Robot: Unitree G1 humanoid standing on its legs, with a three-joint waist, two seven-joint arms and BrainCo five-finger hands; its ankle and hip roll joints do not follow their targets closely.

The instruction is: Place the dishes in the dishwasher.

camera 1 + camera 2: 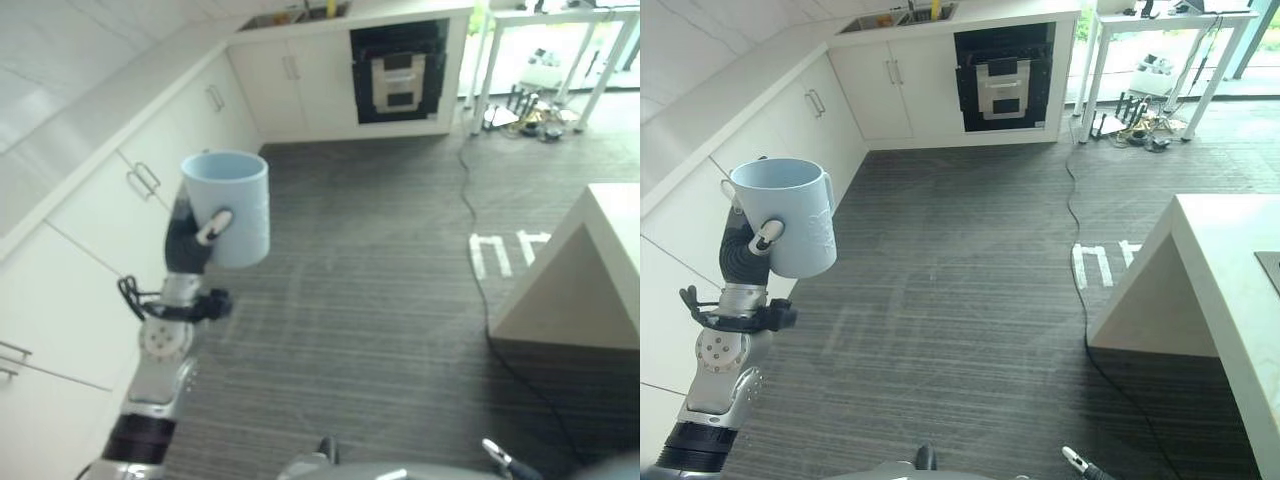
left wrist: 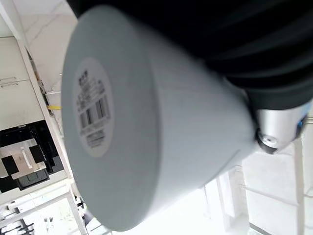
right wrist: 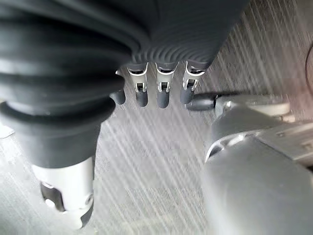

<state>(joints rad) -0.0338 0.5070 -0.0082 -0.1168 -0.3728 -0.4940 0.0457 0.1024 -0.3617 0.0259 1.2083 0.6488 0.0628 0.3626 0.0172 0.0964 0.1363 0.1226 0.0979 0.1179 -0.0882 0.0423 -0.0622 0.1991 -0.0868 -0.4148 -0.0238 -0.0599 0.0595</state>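
Observation:
A light blue mug is held upright, high above the floor, with my left hand shut on it from behind. The thumb presses on its side. A cabinet door handle shows behind it, beside the rim. In the left wrist view the mug's base carries a label. The dishwasher is the dark opening in the far cabinet run, well beyond the mug. My right hand hangs low over the floor, its fingers relaxed and holding nothing.
White cabinets line the left wall up to a sink in the far corner. A white counter island juts in at the right. White tape marks lie on the grey floor. A white table stands at far right.

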